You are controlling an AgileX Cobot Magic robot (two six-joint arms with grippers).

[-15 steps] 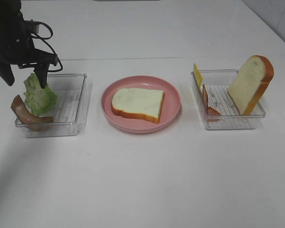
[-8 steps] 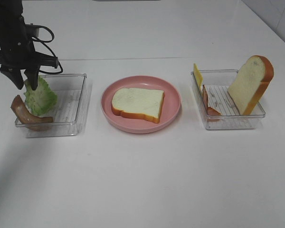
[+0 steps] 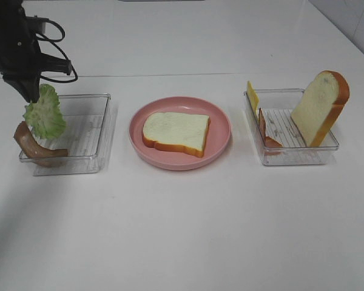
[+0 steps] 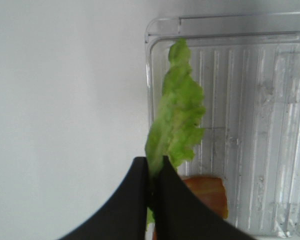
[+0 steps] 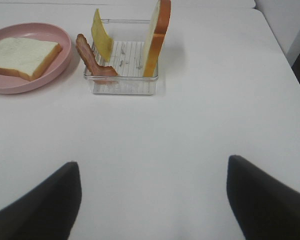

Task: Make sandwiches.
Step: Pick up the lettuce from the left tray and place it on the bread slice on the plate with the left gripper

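Observation:
My left gripper [image 3: 31, 94] is shut on the ruffled green lettuce [image 3: 45, 114] and holds it lifted over the left clear tray [image 3: 88, 136]. In the left wrist view the lettuce [image 4: 177, 120] hangs pinched between the black fingers [image 4: 167, 200]. A bread slice [image 3: 175, 132] lies flat on the pink plate [image 3: 221, 130]. The second bread slice [image 3: 320, 106] stands upright in the right tray [image 3: 291, 154], with a bacon strip [image 3: 267, 132] and a yellow cheese slice [image 3: 252, 96]. My right gripper [image 5: 152, 200] is open above bare table, far from that tray [image 5: 121, 82].
A second bacon strip [image 3: 33, 145] lies over the left tray's near left corner. The white table [image 3: 182, 230] stretches wide in front of the plate and trays. The table's right edge shows in the right wrist view [image 5: 280, 45].
My left gripper came down onto the lettuce, closed on it, and has lifted it up from the tray floor. The right arm has not moved.

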